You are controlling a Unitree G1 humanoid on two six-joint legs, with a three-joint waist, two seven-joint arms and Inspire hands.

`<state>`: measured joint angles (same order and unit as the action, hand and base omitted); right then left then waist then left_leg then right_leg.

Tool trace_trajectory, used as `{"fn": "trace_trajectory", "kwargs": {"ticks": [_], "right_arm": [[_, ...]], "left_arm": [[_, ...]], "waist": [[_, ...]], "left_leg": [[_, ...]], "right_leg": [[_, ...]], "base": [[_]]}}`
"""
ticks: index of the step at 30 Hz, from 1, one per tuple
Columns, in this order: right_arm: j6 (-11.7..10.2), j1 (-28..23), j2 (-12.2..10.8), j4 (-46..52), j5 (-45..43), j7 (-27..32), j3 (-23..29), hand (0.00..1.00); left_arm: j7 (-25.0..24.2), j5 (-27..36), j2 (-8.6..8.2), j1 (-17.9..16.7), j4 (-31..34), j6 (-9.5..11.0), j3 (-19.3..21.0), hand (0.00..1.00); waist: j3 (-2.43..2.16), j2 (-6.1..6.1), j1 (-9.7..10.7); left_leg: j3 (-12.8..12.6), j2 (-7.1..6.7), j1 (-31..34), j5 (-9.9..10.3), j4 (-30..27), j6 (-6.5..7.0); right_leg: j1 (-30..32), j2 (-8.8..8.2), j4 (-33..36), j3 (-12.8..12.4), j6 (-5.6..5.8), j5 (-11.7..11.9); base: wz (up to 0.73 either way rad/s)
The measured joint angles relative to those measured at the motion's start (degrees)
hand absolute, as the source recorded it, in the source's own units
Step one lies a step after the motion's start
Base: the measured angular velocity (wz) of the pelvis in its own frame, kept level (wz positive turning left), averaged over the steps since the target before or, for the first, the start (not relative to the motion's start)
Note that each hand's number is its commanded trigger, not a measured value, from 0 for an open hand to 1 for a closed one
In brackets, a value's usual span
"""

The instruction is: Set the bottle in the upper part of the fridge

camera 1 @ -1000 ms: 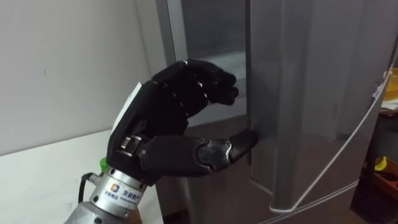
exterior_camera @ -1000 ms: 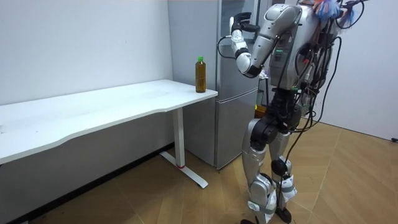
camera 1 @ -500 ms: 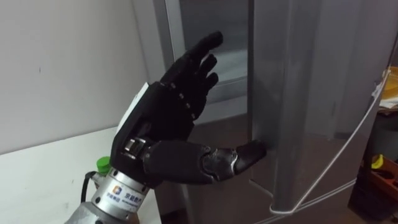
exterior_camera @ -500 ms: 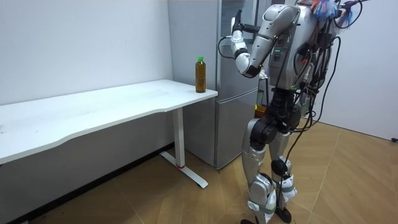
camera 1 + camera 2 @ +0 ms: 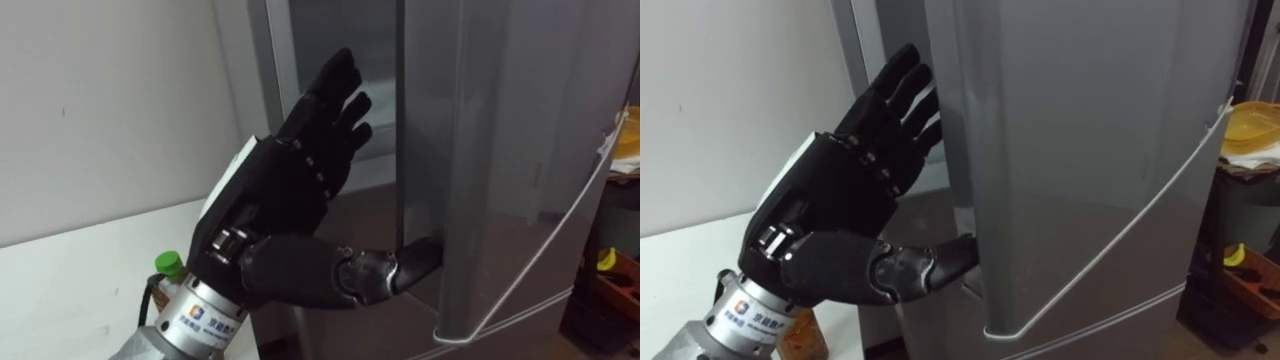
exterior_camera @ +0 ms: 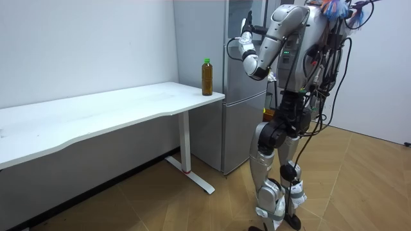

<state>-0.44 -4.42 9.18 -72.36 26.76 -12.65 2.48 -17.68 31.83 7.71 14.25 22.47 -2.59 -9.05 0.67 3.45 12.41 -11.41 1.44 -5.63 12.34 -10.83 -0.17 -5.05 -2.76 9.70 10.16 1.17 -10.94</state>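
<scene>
The bottle (image 6: 206,76) stands on the white table's (image 6: 128,106) corner beside the grey fridge (image 6: 237,128). The left hand (image 5: 290,190) is raised, fingers straight, thumb at the door (image 5: 480,150) edge.

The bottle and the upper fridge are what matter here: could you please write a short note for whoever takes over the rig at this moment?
Left hand: open, fingers straight, raised at the edge of the upper fridge door, with the thumb against that edge.
Bottle: upright on the white table, at the corner nearest the fridge, with nothing holding it.
Done: the robot stands at the fridge with its hand at the door.
Left: pull the door open (it is already ajar), fetch the bottle, set it in the upper compartment, and probably close the door.
</scene>
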Motion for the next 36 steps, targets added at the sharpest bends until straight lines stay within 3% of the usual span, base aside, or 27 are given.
{"fn": "trace_trajectory", "kwargs": {"ticks": [12,18,36], "right_arm": [[0.07,0.74,-0.04,0.04,-0.30,1.00,-0.10,0.00],[0.13,1.21,-0.04,-0.23,-0.37,1.25,-0.12,0.00],[-0.75,1.15,0.06,-0.22,0.04,1.51,-1.24,0.00]], "left_arm": [[-2.22,-1.23,-0.11,0.01,0.00,-1.27,-4.32,0.00],[-3.35,-1.23,-0.06,0.01,0.00,-1.72,-4.76,0.00],[-3.84,-1.43,-0.09,0.01,-0.01,-1.98,-6.61,0.00]], "waist": [[-0.02,-0.03,0.50],[-0.02,-0.03,1.50],[0.05,-0.13,1.60]], "left_leg": [[0.01,0.00,0.02,0.00,-0.05,0.00],[0.01,0.00,0.00,0.00,-0.05,0.00],[0.01,0.00,0.02,0.00,0.04,0.00]], "right_leg": [[0.09,-0.02,0.00,0.04,0.00,0.00],[0.09,-0.03,-0.02,0.12,0.00,0.00],[0.10,-0.03,-0.12,-0.02,0.00,-0.01]], "base": [[0.00],[0.00],[0.00]]}}
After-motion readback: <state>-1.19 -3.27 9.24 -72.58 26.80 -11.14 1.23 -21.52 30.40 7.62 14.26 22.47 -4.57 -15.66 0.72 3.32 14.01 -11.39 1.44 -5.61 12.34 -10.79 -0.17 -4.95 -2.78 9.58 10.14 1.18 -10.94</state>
